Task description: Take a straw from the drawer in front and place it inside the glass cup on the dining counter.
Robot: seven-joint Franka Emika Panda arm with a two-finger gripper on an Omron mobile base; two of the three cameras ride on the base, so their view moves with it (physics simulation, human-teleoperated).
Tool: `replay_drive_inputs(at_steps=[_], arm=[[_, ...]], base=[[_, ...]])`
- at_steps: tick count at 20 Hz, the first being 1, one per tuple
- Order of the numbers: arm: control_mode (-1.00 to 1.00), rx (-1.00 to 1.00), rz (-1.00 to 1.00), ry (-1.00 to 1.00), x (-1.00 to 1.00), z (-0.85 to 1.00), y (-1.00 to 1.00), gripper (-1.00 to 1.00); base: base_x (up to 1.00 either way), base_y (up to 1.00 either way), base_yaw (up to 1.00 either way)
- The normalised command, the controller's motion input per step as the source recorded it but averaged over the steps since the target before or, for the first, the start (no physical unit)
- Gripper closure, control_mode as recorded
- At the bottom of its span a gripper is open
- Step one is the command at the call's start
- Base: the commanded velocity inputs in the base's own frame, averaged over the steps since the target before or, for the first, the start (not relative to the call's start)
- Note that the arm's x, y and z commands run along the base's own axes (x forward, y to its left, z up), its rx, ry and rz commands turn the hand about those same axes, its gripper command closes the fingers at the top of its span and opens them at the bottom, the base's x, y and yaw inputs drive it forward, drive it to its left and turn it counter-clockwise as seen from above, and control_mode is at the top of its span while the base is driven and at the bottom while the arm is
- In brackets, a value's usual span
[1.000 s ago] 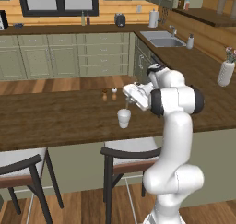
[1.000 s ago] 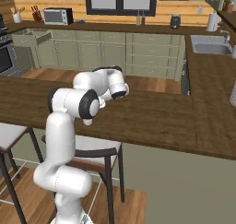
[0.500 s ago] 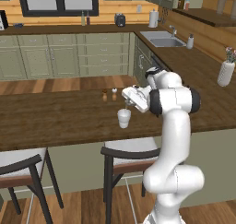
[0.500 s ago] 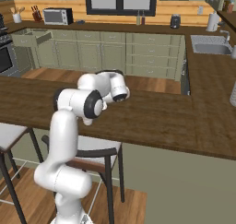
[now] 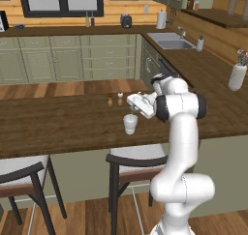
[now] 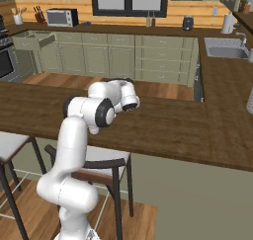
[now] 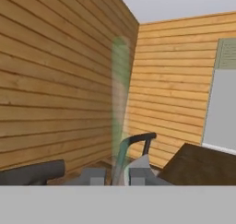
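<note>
Straw [image 7: 119, 121] above glass cup [image 5: 130, 123]

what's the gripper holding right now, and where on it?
The gripper holds the straw, pinched at its lower end between the fingertips; the rest sticks out ahead. The glass cup stands below the hand.

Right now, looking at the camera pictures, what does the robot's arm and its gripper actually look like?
The white, glossy robot arm is built of rounded tubular segments, thick at its bulbous base. Dark grey to black round caps mark its joints. The white two-finger gripper has a flat, blocky palm; in the hand view its finger tips look small, squarish and grey. No cables or labels are visible.
</note>
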Motion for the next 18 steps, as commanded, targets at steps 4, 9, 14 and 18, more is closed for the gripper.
replay_drive_inputs(at_steps=[4, 9, 14, 18], arm=[[-1.0, 0.0, 0.0, 0.03, 0.21, -0.19, 0.0, 1.0], [-1.0, 0.0, 0.0, 0.02, 0.17, -0.17, 0.0, 1.0], [-1.0, 0.0, 0.0, 0.03, 0.17, -0.17, -0.02, 1.0], [-1.0, 0.0, 0.0, 0.04, 0.17, -0.15, -0.05, 1.0]], base=[[0.0, 0.0, 0.0], [0.0, 0.0, 0.0], [0.0, 0.0, 0.0], [0.0, 0.0, 0.0]])
